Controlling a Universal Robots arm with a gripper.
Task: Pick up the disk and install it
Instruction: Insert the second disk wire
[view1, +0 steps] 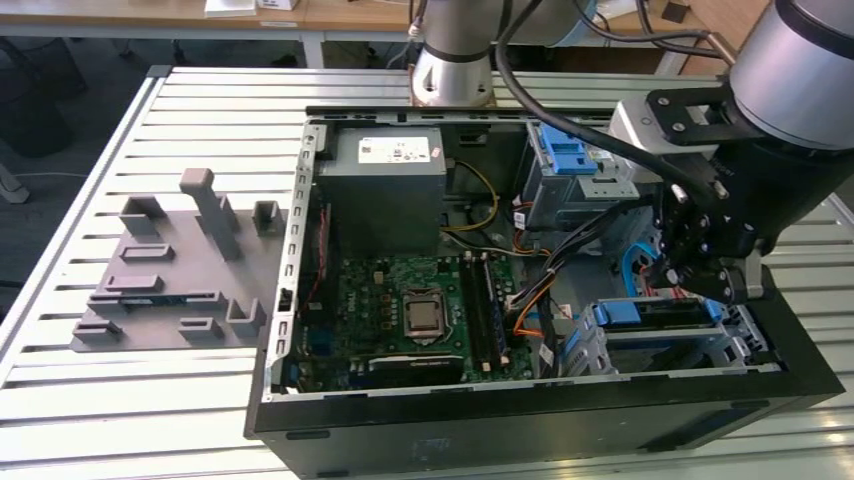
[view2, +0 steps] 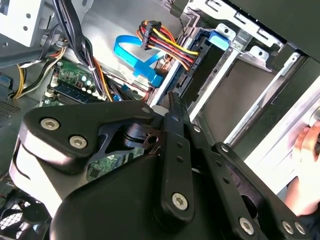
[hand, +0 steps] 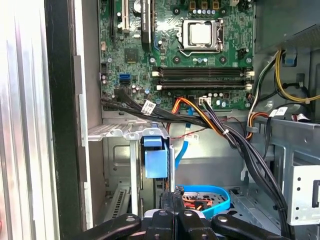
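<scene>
One disk (view1: 650, 314) concerns us here, and we see it already sitting on edge in the lower drive cage (view1: 674, 350) of the open computer case (view1: 534, 410), near the exterior view's right, its blue carrier tab (hand: 154, 162) facing up toward the arm. Our gripper (view1: 703, 268) hangs just above that bay with its fingers drawn together and nothing between them; in the first wrist view the closed tips (hand: 174, 200) sit right beside the blue tab. We judge the step in hand to be seating the drive, so we would press straight along the rails, squarely on the carrier, and keep clear of the orange-and-black cable bundle (hand: 210, 120) and the blue data cable (hand: 210, 192) lying close by.
</scene>
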